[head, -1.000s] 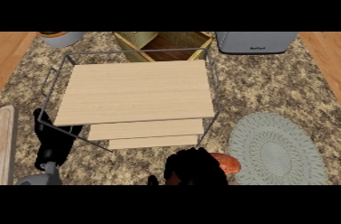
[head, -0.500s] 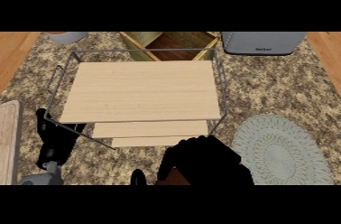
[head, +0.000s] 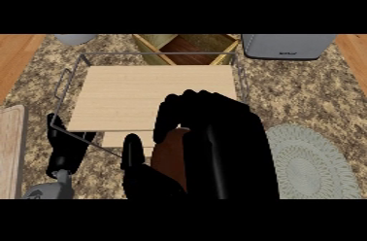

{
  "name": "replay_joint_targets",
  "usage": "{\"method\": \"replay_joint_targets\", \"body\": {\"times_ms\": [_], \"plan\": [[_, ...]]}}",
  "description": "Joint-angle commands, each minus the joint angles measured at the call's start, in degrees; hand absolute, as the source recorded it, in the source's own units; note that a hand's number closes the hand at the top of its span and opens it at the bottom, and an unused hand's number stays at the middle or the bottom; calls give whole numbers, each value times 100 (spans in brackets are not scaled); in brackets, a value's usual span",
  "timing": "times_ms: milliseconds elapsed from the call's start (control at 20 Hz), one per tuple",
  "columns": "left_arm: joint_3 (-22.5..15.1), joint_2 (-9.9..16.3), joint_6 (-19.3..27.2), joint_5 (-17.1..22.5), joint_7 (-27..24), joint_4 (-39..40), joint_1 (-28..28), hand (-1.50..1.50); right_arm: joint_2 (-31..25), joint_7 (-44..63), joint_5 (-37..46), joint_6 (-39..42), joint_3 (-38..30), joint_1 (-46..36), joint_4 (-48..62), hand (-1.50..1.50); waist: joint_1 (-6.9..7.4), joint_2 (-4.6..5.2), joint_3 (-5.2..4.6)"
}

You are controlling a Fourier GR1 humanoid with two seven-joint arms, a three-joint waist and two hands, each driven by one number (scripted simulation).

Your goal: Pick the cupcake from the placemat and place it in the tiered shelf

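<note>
My right hand fills the lower middle of the head view, its fingers and thumb curled round the cupcake, of which only an orange-brown side shows. The hand is raised in front of the near edge of the tiered shelf, a wire frame with pale wooden boards, and hides its lower steps. The round grey-green placemat lies to the right with nothing on it. My left hand rests at the lower left beside the shelf's frame, fingers straight.
A grey toaster-like appliance stands at the back right. An open wooden box sits behind the shelf, a grey bowl at the back left. A pale cutting board lies along the left edge.
My right hand has risen and moved left from beside the placemat toward the shelf's front, carrying the cupcake; it now looks much bigger. The left hand stays where it was.
</note>
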Motion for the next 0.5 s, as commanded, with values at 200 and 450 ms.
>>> {"method": "replay_joint_targets", "body": {"times_ms": [200,450], "plan": [[203,135,-66,104,67,210,-192,0,90,1134,-974,710,-891,-1778,1241,150,-77,14,19],[127,-25,33,83,39,-23,-62,0,90,724,-1104,123,-1202,-2308,2447,150,-24,29,26]]}}
